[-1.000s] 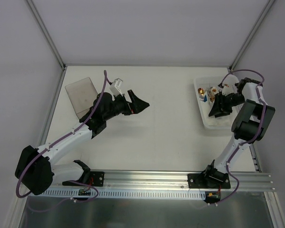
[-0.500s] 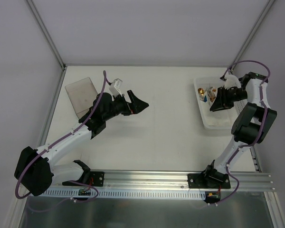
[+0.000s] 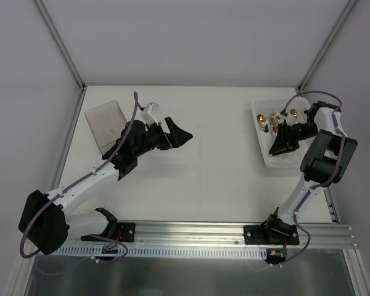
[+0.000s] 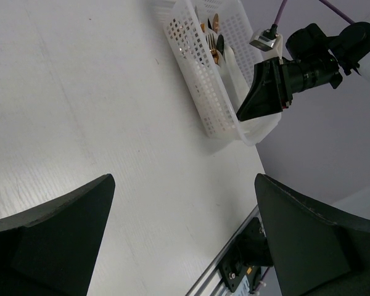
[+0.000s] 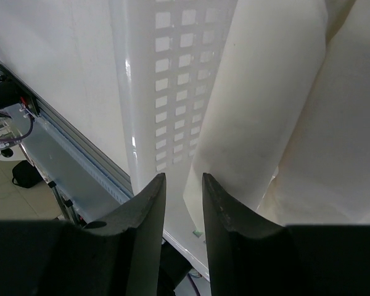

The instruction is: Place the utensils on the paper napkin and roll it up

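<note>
Utensils (image 3: 269, 121) are lying at the far end of the white basket (image 3: 280, 164) on the table's (image 3: 222, 179) right side, with gold ends and a touch of blue showing among them, and none lying outside it. No spread paper napkin is showing anywhere, only white rolls (image 5: 265, 92) resting inside the basket. The right gripper (image 5: 182, 182) is hovering low over those rolls by the basket's perforated wall, its fingers drawn almost together with a thin slit between them and nothing held. The left gripper (image 4: 184, 179) is hanging spread wide and empty over the table's middle, with a greyish flat square (image 3: 108, 126) lying beyond its arm. By my reading the task is barely beginning: fetching, laying out and rolling are all waiting.
</note>
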